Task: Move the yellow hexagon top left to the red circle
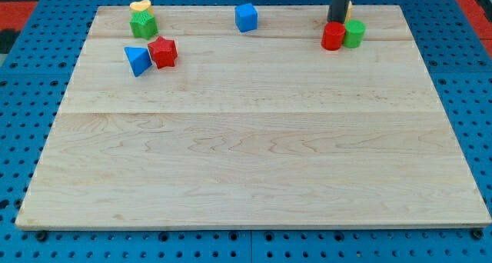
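Observation:
The red circle [333, 36], a short red cylinder, stands near the view's top right of the wooden board [254, 163], touching a green cylinder [354, 34] on its right. My dark rod comes down just above them, and my tip [336, 22] sits right behind the red circle. A sliver of a yellow block [348, 12], likely the yellow hexagon, peeks out at the rod's right side. Most of it is hidden by the rod.
A blue cube [246, 18] sits at the top middle. At the top left are a yellow heart [140, 6], a green star [143, 24], a red star [162, 52] and a blue triangle [137, 60]. The board's top edge is close behind my tip.

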